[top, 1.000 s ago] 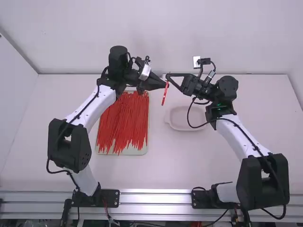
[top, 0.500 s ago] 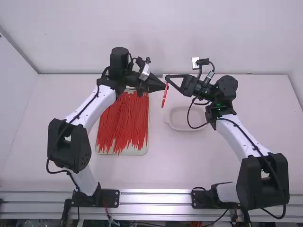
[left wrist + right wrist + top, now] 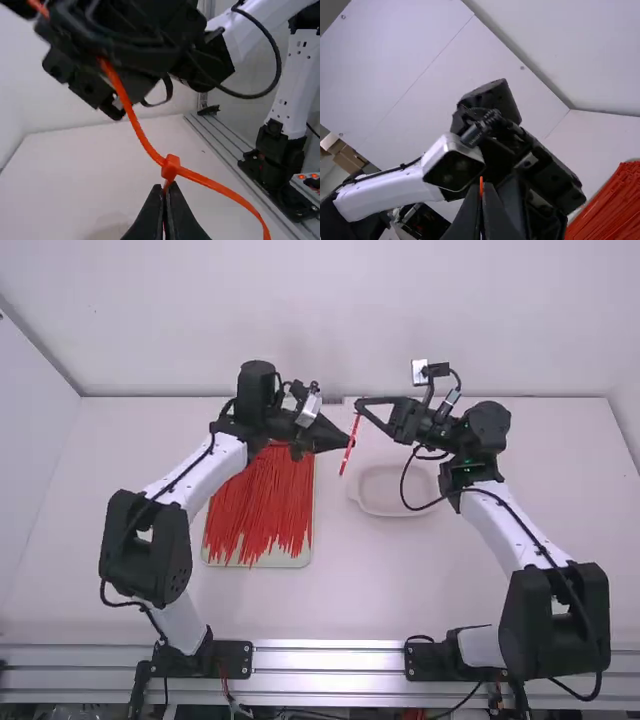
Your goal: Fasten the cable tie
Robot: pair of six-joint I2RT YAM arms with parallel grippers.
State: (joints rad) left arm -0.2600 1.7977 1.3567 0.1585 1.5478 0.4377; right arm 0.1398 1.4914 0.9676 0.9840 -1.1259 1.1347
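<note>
A red cable tie point(image 3: 346, 451) hangs in the air between both grippers, above the table's far middle. My left gripper point(image 3: 350, 431) is shut on it just below its square head point(image 3: 170, 166). From the head the strap point(image 3: 131, 116) rises to my right gripper point(image 3: 360, 406), which is shut on the strap's thin end point(image 3: 481, 184). The rest of the strap curves round in a loop back to the head. In the right wrist view the left arm's wrist point(image 3: 520, 160) sits close behind my own fingers.
A flat tray point(image 3: 308, 540) heaped with many red cable ties point(image 3: 258, 505) lies under the left arm. An empty white dish point(image 3: 385, 492) sits beside it, below the right gripper. The table's rear edge meets the wall just behind the grippers.
The left gripper has moved down slightly with the tie still held between both grippers. The hanging part of the tie now slants a little more.
</note>
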